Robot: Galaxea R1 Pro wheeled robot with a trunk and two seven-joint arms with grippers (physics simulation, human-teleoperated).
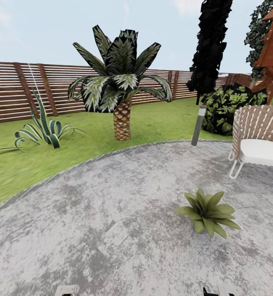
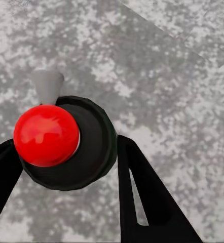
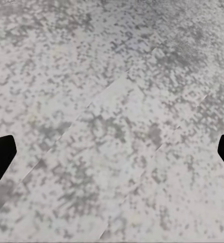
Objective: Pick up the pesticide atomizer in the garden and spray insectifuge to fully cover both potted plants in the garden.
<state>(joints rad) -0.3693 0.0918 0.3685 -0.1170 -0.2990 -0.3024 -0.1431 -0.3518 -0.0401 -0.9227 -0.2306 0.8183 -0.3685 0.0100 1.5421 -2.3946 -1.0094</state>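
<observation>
Two black fingers (image 2: 142, 197) of the left gripper (image 2: 66, 172) clench the atomizer (image 2: 71, 147), its red spot and pale nozzle toward the camera, above the grey patio (image 2: 157, 61). The right gripper (image 3: 112, 157) is spread wide, grasping nothing. One potted plant (image 1: 207, 212) sits on the patio, near a white chair (image 1: 257, 137). Palm (image 1: 120, 82) and fence (image 1: 12, 90) stand beyond.

palm tree (image 1: 122, 90) on lawn beyond patio edge | striped agave (image 1: 43, 129) left of it | grey bollard light (image 1: 198, 125) at patio rim | wicker chair (image 1: 257, 137) right, white cushion | dark cypress (image 1: 210, 45) behind broad-leaved bush (image 1: 229, 107)
</observation>
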